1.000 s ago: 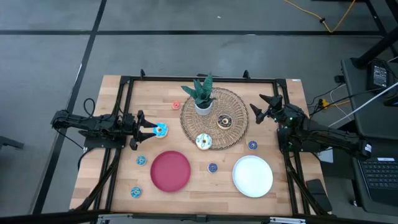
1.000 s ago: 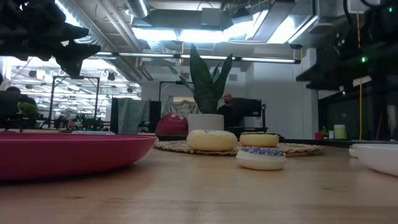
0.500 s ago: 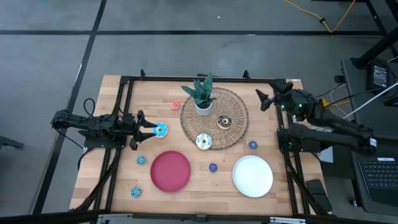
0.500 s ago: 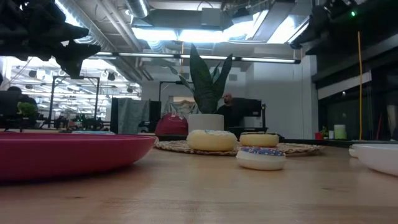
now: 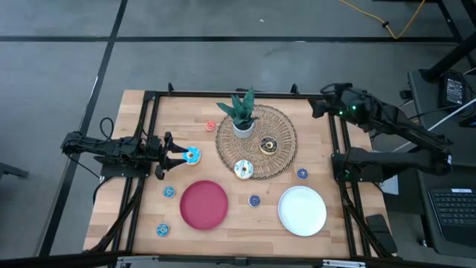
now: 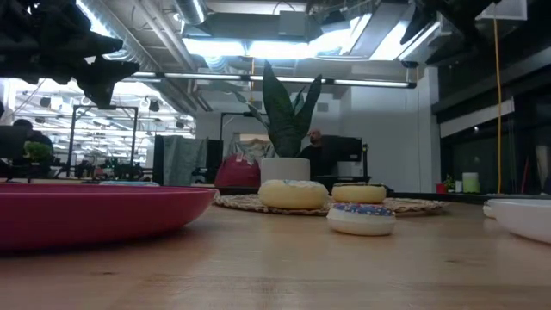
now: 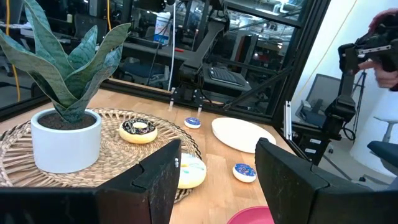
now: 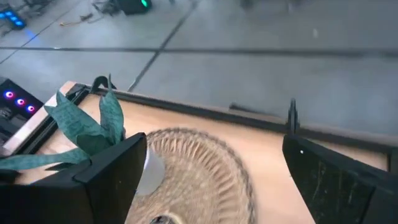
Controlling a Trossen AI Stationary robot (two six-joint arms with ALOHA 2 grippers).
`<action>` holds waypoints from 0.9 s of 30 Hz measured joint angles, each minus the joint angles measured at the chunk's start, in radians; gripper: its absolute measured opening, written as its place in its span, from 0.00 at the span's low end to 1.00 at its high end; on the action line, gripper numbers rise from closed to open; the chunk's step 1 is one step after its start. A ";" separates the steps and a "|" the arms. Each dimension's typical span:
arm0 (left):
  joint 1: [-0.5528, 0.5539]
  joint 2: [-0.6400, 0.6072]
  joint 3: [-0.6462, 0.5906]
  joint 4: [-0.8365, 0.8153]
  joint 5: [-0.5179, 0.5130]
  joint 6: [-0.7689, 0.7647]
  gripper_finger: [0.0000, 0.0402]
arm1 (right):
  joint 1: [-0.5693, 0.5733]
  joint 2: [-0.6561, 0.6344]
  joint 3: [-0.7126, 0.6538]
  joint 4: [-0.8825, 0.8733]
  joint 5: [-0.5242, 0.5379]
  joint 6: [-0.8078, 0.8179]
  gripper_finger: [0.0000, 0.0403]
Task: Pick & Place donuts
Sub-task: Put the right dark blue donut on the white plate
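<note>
A light-blue iced donut (image 5: 193,155) lies on the table at the left. My left gripper (image 5: 178,155) hovers level above it, open and holding nothing (image 7: 217,180). A cream sprinkled donut (image 5: 243,170) and a chocolate donut (image 5: 269,145) rest on the woven mat (image 5: 282,123). Small donuts lie flat on the wood: a red one (image 5: 210,126), blue ones (image 5: 302,173) (image 5: 254,200) and teal ones (image 5: 169,192) (image 5: 162,229). My right gripper (image 5: 318,106) hangs high over the table's far right, wide open and empty (image 8: 217,186), tipped down toward the mat.
A potted plant (image 5: 242,115) stands on the mat's far part. A red plate (image 5: 204,205) and a white plate (image 5: 302,211) lie near the front edge. A black frame (image 5: 238,94) runs around the table. A person (image 6: 317,146) shows in the room beyond.
My right gripper has risen well above the table at its far right, rolling at the wrist and tipping its fingers downward; its fingers stay wide apart. The donuts lie where they were.
</note>
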 joint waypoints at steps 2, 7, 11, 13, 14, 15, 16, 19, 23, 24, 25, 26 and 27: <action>0.000 0.000 0.000 0.000 0.000 0.000 0.49 | 0.000 0.025 0.032 -0.049 -0.024 0.070 0.93; 0.000 0.000 0.000 0.000 0.000 0.000 0.49 | 0.000 0.066 0.046 -0.118 -0.121 0.235 0.93; 0.000 0.000 0.000 0.000 0.000 0.000 0.49 | 0.001 0.093 0.026 -0.160 -0.222 0.354 0.93; 0.000 0.000 0.000 0.000 0.000 0.000 0.49 | 0.009 0.105 0.010 -0.167 -0.257 0.396 0.93; 0.000 0.000 0.000 0.000 0.000 0.000 0.49 | 0.019 0.111 0.002 -0.166 -0.263 0.422 0.93; 0.000 0.000 0.000 0.000 0.000 0.000 0.49 | 0.033 0.114 -0.005 -0.166 -0.265 0.454 0.93; 0.000 0.000 0.000 0.000 0.000 0.000 0.49 | 0.049 0.118 -0.013 -0.166 -0.266 0.489 0.93; 0.000 0.000 0.000 0.000 0.000 0.000 0.49 | 0.103 0.137 -0.036 -0.166 -0.267 0.568 0.93; 0.000 0.000 0.000 0.000 0.000 0.000 0.49 | 0.195 0.171 -0.058 -0.175 -0.241 0.655 0.93; 0.000 0.000 0.000 0.000 0.000 0.000 0.49 | 0.224 0.183 -0.060 -0.178 -0.221 0.673 0.93; 0.000 0.000 0.000 0.000 0.000 0.000 0.49 | 0.251 0.194 -0.062 -0.179 -0.198 0.688 0.93; 0.000 0.000 0.000 0.000 0.000 0.000 0.49 | 0.278 0.204 -0.064 -0.179 -0.180 0.708 0.93; 0.000 0.000 0.000 0.000 0.000 0.000 0.49 | 0.302 0.214 -0.066 -0.179 -0.163 0.728 0.93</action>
